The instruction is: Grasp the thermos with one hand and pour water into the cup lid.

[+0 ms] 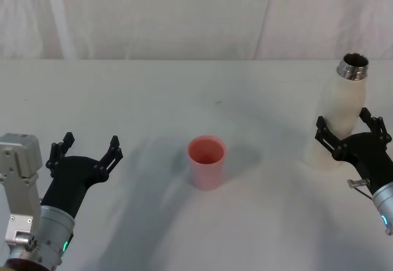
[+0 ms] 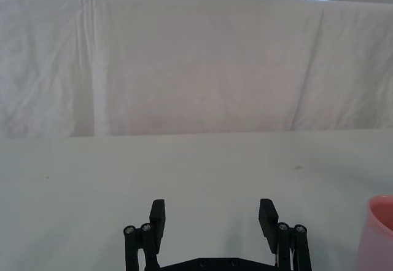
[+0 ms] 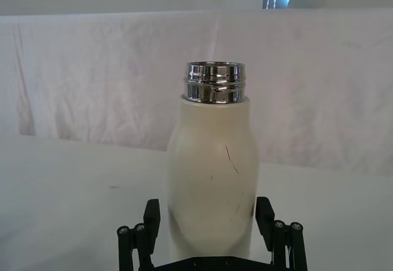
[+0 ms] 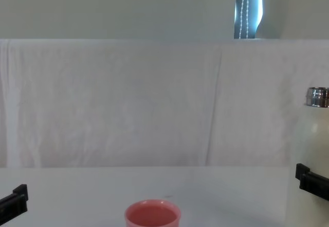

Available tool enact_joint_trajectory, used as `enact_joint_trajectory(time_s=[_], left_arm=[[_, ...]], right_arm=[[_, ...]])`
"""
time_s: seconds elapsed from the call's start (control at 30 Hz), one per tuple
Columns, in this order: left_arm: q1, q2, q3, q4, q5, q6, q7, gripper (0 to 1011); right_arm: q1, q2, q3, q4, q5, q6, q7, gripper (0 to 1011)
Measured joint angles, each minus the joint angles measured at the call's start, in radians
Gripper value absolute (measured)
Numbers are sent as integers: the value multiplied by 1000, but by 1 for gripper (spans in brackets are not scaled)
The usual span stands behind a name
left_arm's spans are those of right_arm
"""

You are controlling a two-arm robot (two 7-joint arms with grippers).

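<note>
The thermos (image 1: 339,120) stands upright at the table's right side, cream-white with an uncapped silver neck. My right gripper (image 1: 349,128) is open with one finger on each side of the bottle's lower body. In the right wrist view the thermos (image 3: 212,179) sits between the fingers (image 3: 151,217), with a narrow gap on one side. The pink cup lid (image 1: 207,160) stands upright at the table's middle, to the left of the thermos. My left gripper (image 1: 88,145) rests open and holding nothing at the near left, and the cup lid (image 2: 381,233) shows at the edge of its wrist view.
A white cloth hangs as a backdrop (image 4: 128,103) behind the table. Bare tabletop lies between the cup lid and the thermos and around the left gripper.
</note>
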Motion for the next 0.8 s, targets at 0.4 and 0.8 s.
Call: enact_joint_trajectory(time_s=[0.4, 0.8], left_arm=[[0, 0, 0, 0, 0, 0, 0, 1001], [0, 0, 0, 0, 0, 0, 0, 1001]], right_arm=[[-32, 1, 7, -32, -3, 4, -8, 1003], [-89, 8, 13, -78, -10, 0, -10, 1003]])
